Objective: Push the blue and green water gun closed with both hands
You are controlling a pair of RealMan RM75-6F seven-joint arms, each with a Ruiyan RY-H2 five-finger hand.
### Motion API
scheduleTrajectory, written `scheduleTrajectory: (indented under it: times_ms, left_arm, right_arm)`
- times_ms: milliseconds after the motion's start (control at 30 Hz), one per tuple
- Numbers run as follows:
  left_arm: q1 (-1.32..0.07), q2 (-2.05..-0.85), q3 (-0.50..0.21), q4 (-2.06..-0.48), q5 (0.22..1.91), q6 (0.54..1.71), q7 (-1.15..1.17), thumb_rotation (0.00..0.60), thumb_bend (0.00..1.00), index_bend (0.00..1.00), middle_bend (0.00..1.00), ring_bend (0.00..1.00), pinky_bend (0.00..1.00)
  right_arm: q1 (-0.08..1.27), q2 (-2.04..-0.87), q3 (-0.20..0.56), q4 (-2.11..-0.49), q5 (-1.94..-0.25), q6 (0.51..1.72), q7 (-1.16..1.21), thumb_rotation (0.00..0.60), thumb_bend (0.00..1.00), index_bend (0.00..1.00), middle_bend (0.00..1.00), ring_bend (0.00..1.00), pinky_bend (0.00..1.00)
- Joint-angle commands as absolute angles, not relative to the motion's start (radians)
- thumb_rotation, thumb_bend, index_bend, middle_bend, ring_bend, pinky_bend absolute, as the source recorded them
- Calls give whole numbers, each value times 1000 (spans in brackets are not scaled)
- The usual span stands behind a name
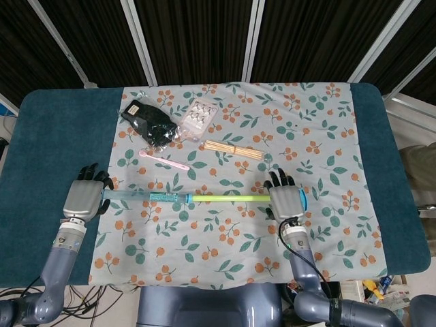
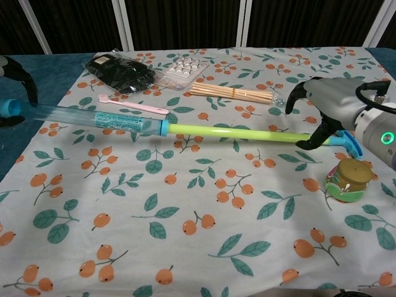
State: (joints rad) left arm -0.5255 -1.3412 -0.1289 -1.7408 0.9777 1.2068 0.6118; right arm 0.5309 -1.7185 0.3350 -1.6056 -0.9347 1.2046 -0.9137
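The water gun lies across the cloth, extended. Its clear blue barrel [image 2: 102,120] points left and its green rod [image 2: 238,132] runs right to a blue handle [image 2: 348,142]. My left hand [image 2: 17,77] holds the barrel's blue end cap at the left edge, fingers curled over it. That hand [image 1: 84,199] also shows in the head view beside the barrel [image 1: 146,197]. My right hand [image 2: 334,102] arches over the rod just left of the handle. Its fingers are spread on the far side and its thumb is just short of the near side. The head view shows this hand [image 1: 286,199] beside the handle [image 1: 304,201].
A small gold-lidded jar [image 2: 348,180] stands just in front of the handle. Behind the gun lie a pink spoon [image 2: 133,104], a bundle of wooden sticks [image 2: 232,93], a black packet [image 2: 120,72] and a clear blister pack [image 2: 181,68]. Teal table [image 1: 54,136] borders the cloth.
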Motion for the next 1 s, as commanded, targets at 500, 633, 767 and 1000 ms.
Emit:
scheduleTrajectory:
  times_ms: [500,633,767,1000]
  left_arm:
    - [-531,-1333,-127,-1746,979,1219,617,600,406,535,247,44,105]
    - [-531,-1329,-129,-1744,976,1220,613,600,406,536,247,44,105]
    - [-532,-1328,-129,-1740,973,1218,610,600,406,536,247,44,105]
    - [-534,-1329,-127,-1738,975,1216,605,600,406,538,247,44,105]
  right_arm:
    - [626,-1757,354,-1470,-765,1226,-968,600,204,399,121,15,154]
    - [628,-1755,341,-1469,-742,1233,-972,600,205,400,126,16,154]
    - [628,-1750,329,-1471,-736,1241,-967,600,206,403,151,29,154]
    - [632,-1742,315,-1455,-720,1246,-954,600,210,411,232,66,154]
